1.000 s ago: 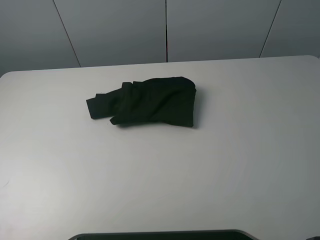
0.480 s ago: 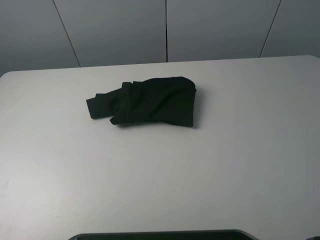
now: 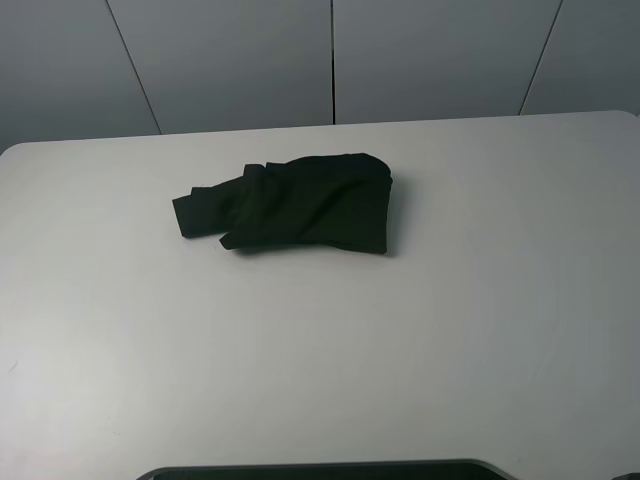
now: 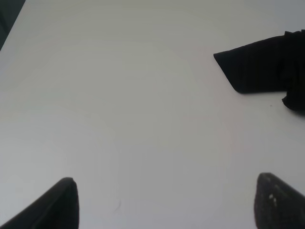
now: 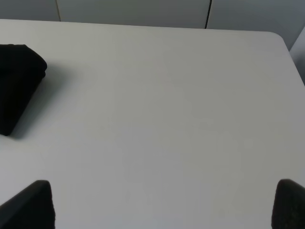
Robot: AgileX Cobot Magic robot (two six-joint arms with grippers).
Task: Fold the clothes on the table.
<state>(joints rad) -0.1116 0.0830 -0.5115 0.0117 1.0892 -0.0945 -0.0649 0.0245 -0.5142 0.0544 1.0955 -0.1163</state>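
The clothes point(image 3: 295, 205) lie as a compact black bundle on the white table point(image 3: 320, 340), a little left of centre and towards the far edge, with a flap sticking out to the left. No print shows. Neither arm appears in the exterior high view. My left gripper point(image 4: 167, 191) hovers open over bare table, and the flap of the clothes point(image 4: 264, 69) lies ahead of it and apart. My right gripper point(image 5: 164, 191) also stands open over bare table, with the rounded end of the clothes point(image 5: 16, 81) off to one side, untouched.
Grey wall panels point(image 3: 330, 60) rise behind the table's far edge. A dark curved strip point(image 3: 320, 470) shows at the near edge in the exterior high view. The table's rounded far right corner point(image 5: 279, 38) appears in the right wrist view.
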